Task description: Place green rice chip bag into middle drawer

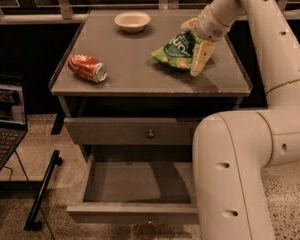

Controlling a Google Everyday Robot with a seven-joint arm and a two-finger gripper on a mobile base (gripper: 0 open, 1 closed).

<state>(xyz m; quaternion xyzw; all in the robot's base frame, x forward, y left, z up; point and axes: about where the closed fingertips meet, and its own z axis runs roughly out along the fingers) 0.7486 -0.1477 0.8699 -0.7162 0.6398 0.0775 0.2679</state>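
The green rice chip bag [174, 50] lies on the grey cabinet top [130, 69], right of centre. My gripper [195, 41] is down at the bag's right end. Its cream fingers [200, 58] stand apart, one in front of the bag and one behind it, so the bag's end sits between them. The gripper is open. The middle drawer [132, 213] is pulled out below, with a bare grey inside, and my arm hides its right part.
A red soda can [87, 67] lies on its side at the top's left. A cream bowl [132, 21] stands at the back. The top drawer front [150, 131] is closed. A laptop [5, 119] sits at the left, and my bulky white arm [240, 174] fills the right foreground.
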